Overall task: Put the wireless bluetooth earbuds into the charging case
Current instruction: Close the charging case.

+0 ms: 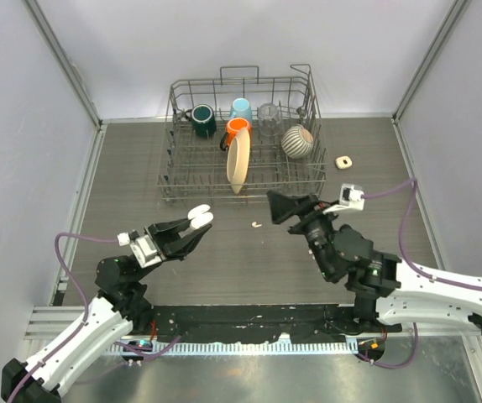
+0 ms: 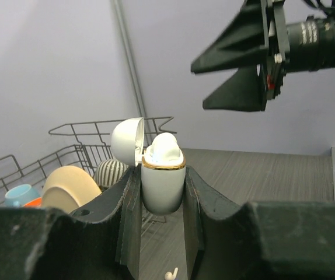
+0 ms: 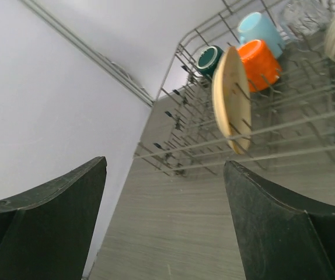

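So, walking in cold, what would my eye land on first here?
Probably the left hand, raised above the table and pinching a small white charging case with its lid flipped open. Next, the wire dish rack at the back, holding an orange mug and a tan plate standing on edge. One tiny white earbud lies loose on the table between the two hands; the right hand is open and empty.

The case [image 2: 163, 188] is glossy white with a gold rim. The grey wire rack [image 1: 182, 168] holds a dark green mug [image 1: 202, 121], a pale blue mug [image 1: 241, 108], an orange mug [image 1: 238, 128], a tan plate [image 1: 238, 163] and a striped bowl [image 1: 297, 141]. The counter [image 1: 132, 168] is dark grey woodgrain.
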Robot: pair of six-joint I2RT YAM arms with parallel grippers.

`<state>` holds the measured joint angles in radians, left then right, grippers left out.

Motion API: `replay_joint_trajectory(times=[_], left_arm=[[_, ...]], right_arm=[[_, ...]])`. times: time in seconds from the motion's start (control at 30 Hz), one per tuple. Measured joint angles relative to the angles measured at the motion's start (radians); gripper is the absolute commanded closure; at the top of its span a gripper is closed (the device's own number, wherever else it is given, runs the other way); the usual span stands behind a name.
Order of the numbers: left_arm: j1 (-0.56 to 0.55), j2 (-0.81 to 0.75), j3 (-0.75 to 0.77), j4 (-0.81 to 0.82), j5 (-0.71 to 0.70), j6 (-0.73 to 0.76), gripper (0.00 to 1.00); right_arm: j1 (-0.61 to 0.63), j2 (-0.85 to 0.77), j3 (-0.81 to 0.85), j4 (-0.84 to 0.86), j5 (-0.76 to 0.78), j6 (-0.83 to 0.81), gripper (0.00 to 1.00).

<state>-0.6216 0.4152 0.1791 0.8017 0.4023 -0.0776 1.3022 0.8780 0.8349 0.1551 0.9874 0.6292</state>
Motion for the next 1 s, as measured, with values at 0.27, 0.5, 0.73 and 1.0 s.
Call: replay_joint_trajectory(times=[0.27,0.5,0.73,1.0], left_arm=[[0.0,-0.051,0.0,-0.019,0.064,-0.002,1.0],[0.0,-0.016,0.0,-0.026,0.114,-0.051,1.0],[0.0,0.017,0.008,-0.039,0.159,-0.077,1.0],[0.001,0.095,0.016,-0.035,0.163,-0.076,1.0]], right_arm=[[-0.006,-0.093,0.085,-0.198,-0.027,0.015,0.09],[-0.007,0.043,0.209,-0.262,-0.218,-0.043,0.09],[-0.006,0.347,0.325,-0.295,-0.352,-0.097,0.09],[-0.024,0.367,0.341,-0.303,-0.412,-0.181,0.09]])
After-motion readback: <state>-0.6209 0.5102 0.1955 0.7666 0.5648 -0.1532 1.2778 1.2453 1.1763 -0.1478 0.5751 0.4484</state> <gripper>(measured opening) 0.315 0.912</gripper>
